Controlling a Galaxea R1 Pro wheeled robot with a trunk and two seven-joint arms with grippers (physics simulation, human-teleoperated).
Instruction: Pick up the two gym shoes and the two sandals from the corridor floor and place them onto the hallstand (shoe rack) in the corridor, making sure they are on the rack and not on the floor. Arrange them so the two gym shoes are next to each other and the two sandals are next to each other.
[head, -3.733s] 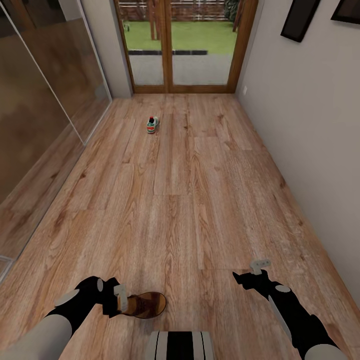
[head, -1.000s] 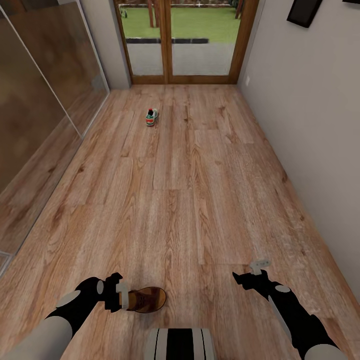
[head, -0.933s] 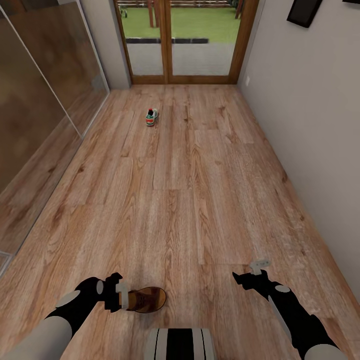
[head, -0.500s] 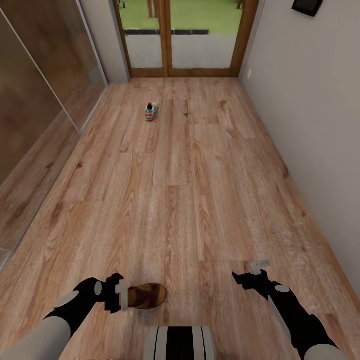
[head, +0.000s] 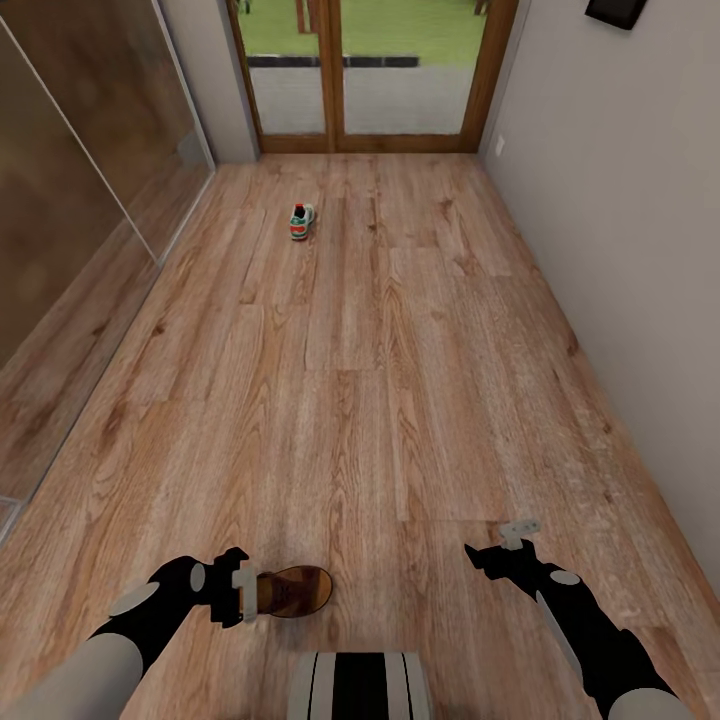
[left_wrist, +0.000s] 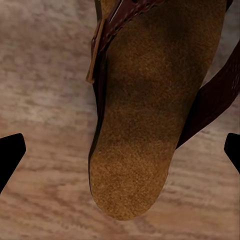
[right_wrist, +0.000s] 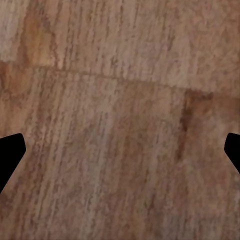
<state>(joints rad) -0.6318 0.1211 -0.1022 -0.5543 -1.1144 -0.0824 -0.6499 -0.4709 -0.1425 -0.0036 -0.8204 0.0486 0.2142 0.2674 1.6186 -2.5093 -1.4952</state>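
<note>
One brown sandal (head: 293, 591) with a tan footbed lies on the wood-plank corridor floor (head: 400, 380), just in front of my base. My left gripper (head: 243, 592) is at its heel end and stands open. In the left wrist view the sandal (left_wrist: 150, 115) lies between the wide-apart fingertips, and neither one touches it. One white gym shoe (head: 301, 222) with green and red-orange patches stands far ahead near the glass door. My right gripper (head: 518, 532) hangs open over bare floor (right_wrist: 120, 120). The hallstand is out of view.
A wood-framed glass door (head: 360, 70) closes the corridor's far end. Glossy brown sliding panels (head: 70, 200) run along the left and a plain grey wall (head: 640, 250) along the right. My base's striped front (head: 360, 690) shows at the bottom edge.
The whole picture has slid upward, so the camera has moved. The sandal now sits level with my left gripper's fingers instead of slightly below them. Both grippers stay open.
</note>
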